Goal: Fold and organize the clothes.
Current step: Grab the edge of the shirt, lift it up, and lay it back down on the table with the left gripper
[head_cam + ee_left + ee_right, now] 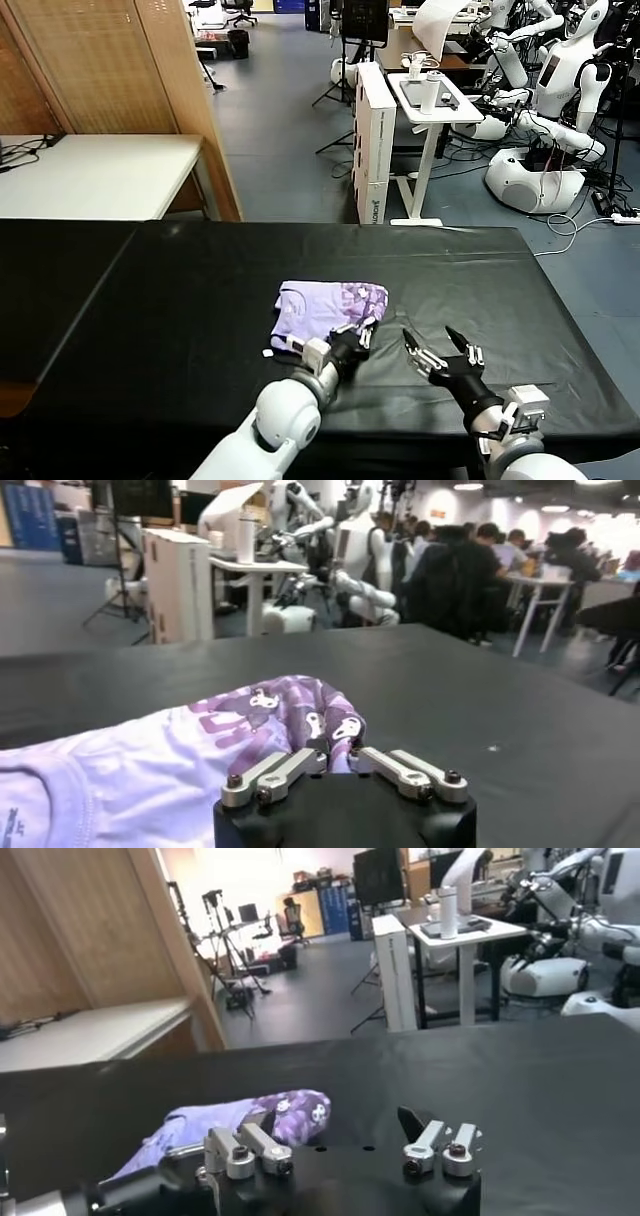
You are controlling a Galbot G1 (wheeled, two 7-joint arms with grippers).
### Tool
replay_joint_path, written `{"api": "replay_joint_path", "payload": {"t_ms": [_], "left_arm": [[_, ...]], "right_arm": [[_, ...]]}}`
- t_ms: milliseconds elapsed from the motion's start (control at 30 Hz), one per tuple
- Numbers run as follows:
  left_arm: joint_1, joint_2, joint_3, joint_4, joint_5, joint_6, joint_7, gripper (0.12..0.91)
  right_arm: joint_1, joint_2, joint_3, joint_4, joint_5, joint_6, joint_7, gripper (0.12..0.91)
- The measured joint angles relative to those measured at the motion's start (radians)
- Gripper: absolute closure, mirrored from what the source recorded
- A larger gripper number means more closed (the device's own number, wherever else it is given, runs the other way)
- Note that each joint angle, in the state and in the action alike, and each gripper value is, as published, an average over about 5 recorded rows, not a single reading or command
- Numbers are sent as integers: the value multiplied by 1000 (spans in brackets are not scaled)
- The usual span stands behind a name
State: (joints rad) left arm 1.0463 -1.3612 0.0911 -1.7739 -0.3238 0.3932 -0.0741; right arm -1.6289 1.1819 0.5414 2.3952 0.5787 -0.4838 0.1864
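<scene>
The left gripper's (362,333) fingers (283,767) are drawn close together on the near edge of the shirt (330,308), pinching a bit of the printed purple cloth between their tips. The right gripper (443,350) hangs just beside it, fingers (443,1145) spread wide with nothing between them, a little above the black tabletop (200,290) and clear of the fabric. The shirt lies folded into a small bundle near the middle of the tabletop, its lavender side toward the left and the darker graphic toward the right, with a small white tag (268,352) poking out at its near left corner. Beyond the tabletop stand a wooden screen (120,70), a white desk (100,170) and other white robots (560,100).
</scene>
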Motion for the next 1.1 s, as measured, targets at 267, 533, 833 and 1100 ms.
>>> {"api": "replay_joint_path", "payload": {"t_ms": [267, 533, 833, 1100], "left_arm": [[11, -10, -1, 1, -59, -31, 1, 416], [12, -34, -5, -20, -203, -53, 1, 128], [45, 9, -87, -94, -39, -104, 39, 123], [148, 149, -223, -187, 254, -96, 49, 123]], "right_arm": [[14, 4, -16, -10, -8, -3, 0, 118], [6, -1, -10, -16, -12, -5, -2, 118], [45, -34, -37, -72, -148, 47, -74, 118], [131, -68, -86, -184, -288, 78, -126, 118]]}}
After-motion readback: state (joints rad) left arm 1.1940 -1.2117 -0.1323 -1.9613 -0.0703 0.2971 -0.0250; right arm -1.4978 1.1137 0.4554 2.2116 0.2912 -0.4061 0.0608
